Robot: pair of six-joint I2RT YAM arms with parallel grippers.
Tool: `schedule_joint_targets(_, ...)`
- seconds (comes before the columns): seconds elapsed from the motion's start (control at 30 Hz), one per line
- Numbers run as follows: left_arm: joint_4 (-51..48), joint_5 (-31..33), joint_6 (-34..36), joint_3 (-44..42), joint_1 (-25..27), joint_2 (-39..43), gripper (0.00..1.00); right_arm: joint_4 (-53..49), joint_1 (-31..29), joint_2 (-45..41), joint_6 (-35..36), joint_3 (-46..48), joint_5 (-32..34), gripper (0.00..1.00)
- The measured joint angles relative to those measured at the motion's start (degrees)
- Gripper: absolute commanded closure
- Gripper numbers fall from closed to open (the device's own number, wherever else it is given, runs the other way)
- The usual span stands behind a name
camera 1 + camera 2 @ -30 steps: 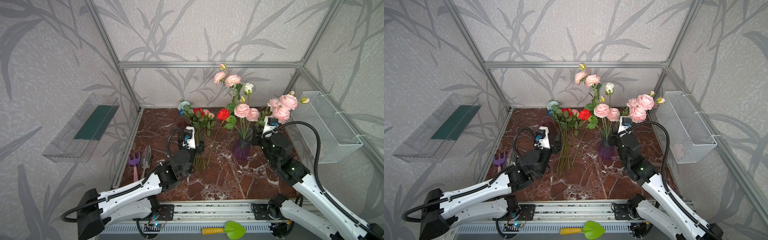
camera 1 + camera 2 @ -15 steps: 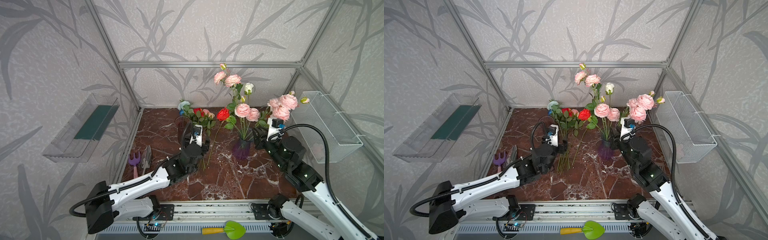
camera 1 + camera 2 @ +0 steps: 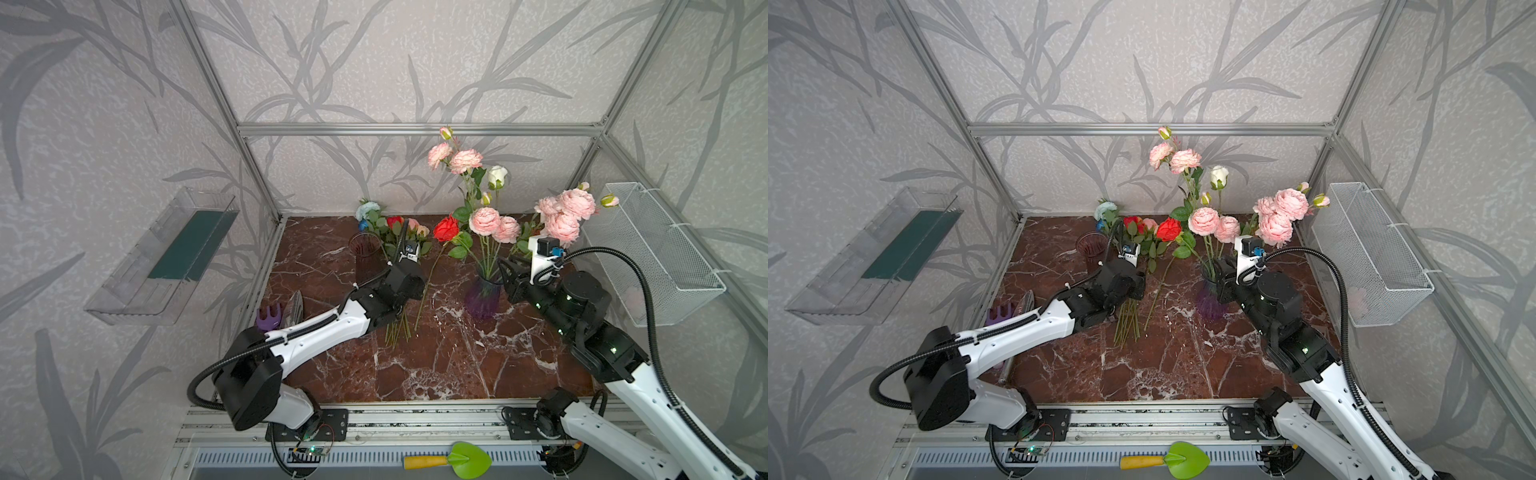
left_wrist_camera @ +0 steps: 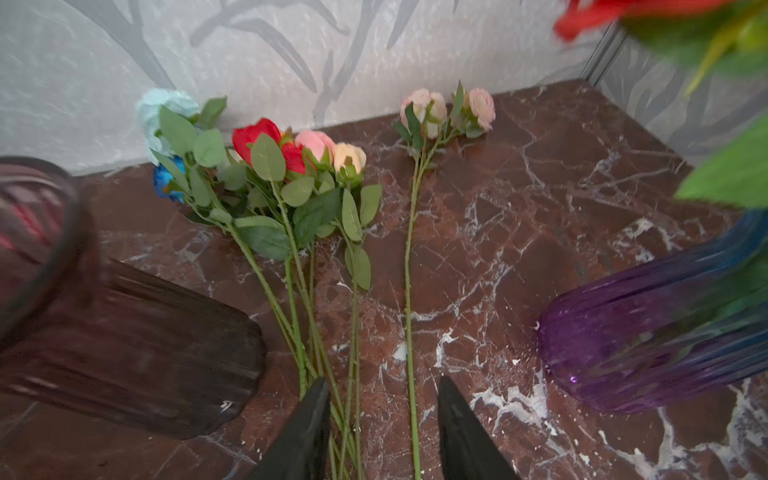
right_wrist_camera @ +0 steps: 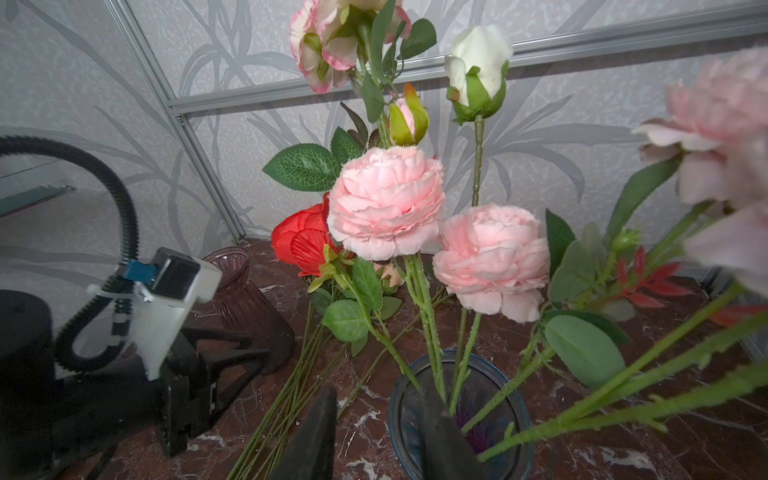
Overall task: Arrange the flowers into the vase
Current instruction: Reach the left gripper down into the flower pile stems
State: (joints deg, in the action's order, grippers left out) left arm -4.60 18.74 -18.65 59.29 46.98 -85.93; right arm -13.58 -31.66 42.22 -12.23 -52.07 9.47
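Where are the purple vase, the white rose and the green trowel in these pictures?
purple vase [image 3: 482, 298]: in a top view, on its ribbed glass body.
white rose [image 3: 497, 176]: in a top view, on the bloom.
green trowel [image 3: 471, 460]: in a top view, on the green blade.

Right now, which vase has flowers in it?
The purple vase on the right, stems standing in it; the dark red vase at left holds none.
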Motion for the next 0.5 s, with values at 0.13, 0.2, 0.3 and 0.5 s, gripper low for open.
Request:
schedule_joint_targets(0.13, -2.8, -4.2, 0.0, 2.1, -0.3, -7.1, 0.59, 0.2, 0.0, -0.7, 0.0, 1.0, 0.0, 0.66)
schedule_joint_targets(0.2, -4.5, -5.0, -0.2, 3.9, -0.9, -10.6, 0.59, 0.3, 0.0, -1.4, 0.0, 1.5, 0.1, 0.66)
schedule_joint_targets(0.3, -6.3, -5.5, -0.8, 5.8, -2.8, -13.8, 0.56, 0.5, 0.0, -2.6, 0.0, 2.1, 0.1, 0.66)
schedule_joint_targets(0.5, -11.0, -5.1, 2.0, 12.7, -8.0, -20.4, 0.6, 1.4, 0.0, -3.7, 0.0, 2.7, 0.0, 0.66)
